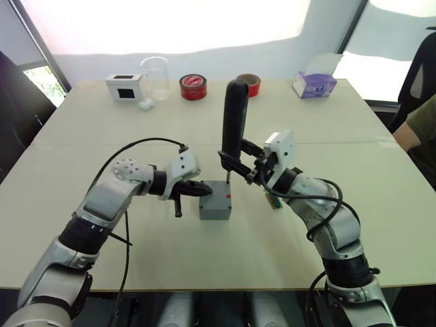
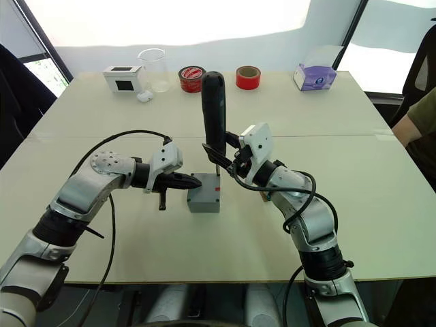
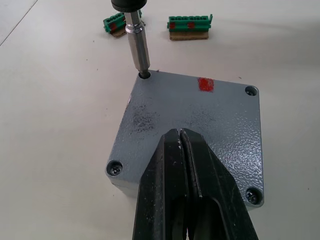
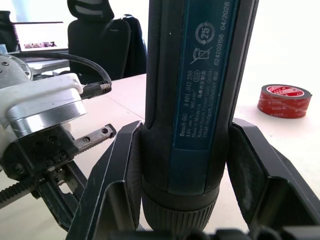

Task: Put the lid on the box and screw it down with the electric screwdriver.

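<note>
Left wrist view is giving you the lid [image 3: 200,125] already sitting on the box [image 1: 214,210], a speckled grey plate with a small red mark and screws showing at three corners. Your right gripper [image 1: 240,167] is clamping its two fingers around the electric screwdriver [image 1: 234,121], holding the thick black tool upright with its metal bit resting in the fourth corner hole. Your left gripper [image 3: 182,145] is pressing its fingers together, tips lying on the lid. The box is sitting near the middle of the table [image 1: 82,136].
</note>
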Motion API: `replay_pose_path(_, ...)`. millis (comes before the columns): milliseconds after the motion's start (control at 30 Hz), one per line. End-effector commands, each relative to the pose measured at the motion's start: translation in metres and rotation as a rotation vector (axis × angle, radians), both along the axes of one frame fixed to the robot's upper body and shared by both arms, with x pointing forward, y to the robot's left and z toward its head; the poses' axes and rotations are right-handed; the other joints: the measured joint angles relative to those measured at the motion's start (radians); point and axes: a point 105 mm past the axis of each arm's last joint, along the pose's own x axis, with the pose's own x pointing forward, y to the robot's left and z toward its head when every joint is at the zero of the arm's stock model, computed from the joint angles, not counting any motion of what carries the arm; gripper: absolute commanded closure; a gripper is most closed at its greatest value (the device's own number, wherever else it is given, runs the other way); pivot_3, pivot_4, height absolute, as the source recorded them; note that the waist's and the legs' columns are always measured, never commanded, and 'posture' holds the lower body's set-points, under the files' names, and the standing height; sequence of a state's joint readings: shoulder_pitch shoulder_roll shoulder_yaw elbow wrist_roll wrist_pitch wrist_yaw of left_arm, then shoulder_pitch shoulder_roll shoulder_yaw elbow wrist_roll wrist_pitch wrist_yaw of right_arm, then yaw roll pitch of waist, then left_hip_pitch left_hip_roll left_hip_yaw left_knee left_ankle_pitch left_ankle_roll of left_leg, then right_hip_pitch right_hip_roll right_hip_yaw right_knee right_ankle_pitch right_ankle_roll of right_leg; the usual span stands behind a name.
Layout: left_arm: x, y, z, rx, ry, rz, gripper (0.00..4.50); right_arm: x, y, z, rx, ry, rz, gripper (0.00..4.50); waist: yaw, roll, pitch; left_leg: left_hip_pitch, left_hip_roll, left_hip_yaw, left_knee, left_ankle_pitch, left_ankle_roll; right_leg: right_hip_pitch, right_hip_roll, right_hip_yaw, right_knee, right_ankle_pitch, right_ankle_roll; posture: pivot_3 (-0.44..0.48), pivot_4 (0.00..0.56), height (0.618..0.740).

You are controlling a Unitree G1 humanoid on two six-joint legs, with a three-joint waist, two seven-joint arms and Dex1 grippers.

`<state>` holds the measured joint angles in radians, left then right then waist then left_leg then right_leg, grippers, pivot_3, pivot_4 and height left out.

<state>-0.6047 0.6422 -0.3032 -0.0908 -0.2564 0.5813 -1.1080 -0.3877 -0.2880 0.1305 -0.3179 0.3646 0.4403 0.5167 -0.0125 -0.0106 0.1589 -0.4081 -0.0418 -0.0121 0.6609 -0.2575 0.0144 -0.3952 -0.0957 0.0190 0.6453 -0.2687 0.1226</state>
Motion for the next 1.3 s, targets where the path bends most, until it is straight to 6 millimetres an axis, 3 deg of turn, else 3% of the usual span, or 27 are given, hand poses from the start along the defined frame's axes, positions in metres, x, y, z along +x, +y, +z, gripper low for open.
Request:
replay_pose_path(33, -0.001, 0.003, -0.011, 0.048, 0.014, 0.006, 4.5, 0.0, 0.007, -0.052, -0.079, 0.204, -0.001, 2.7, 0.0, 0.0, -0.001, 0.0, 0.0, 0.0, 0.0, 0.0, 0.0, 0.0, 0.0, 0.0, 0.0, 0.0, 0.0, 0.0, 0.15, 0.74)
replay_pose_path(533, -0.003, 0.003, -0.014, 0.054, 0.022, 0.003, 4.5, 0.0, 0.009, -0.056, -0.078, 0.205, -0.015, 2.7, -0.001, -0.001, -0.012, 0.002, 0.0, 0.0, -0.003, 0.0, 0.0, 0.0, 0.0, 0.0, -0.001, -0.001, -0.001, 0.0, 0.15, 0.74)
replay_pose_path(933, -0.004, 0.002, -0.014, 0.053, 0.025, -0.004, 4.5, 0.002, 0.007, -0.039, -0.03, 0.156, -0.026, 2.7, -0.001, -0.001, -0.013, 0.002, 0.0, 0.0, -0.006, 0.0, 0.0, 0.0, -0.001, 0.0, -0.002, -0.001, -0.001, 0.0, 0.15, 0.74)
replay_pose_path(1200, -0.006, -0.005, -0.011, -0.006, 0.055, -0.006, 4.5, 0.008, -0.015, 0.034, 0.08, 0.002, -0.021, 2.7, 0.004, 0.0, -0.011, 0.001, 0.0, 0.0, -0.008, 0.0, 0.0, 0.0, -0.001, -0.001, -0.005, -0.001, -0.001, 0.0, 0.15, 0.74)
replay_pose_path(1300, -0.007, -0.003, -0.013, -0.009, 0.066, -0.003, 4.5, -0.004, -0.021, 0.081, 0.194, -0.039, 0.079, 2.7, 0.002, 0.002, -0.009, -0.001, 0.0, 0.0, -0.009, 0.0, 0.0, -0.002, -0.002, -0.001, -0.007, -0.001, -0.001, 0.0, 0.15, 0.74)
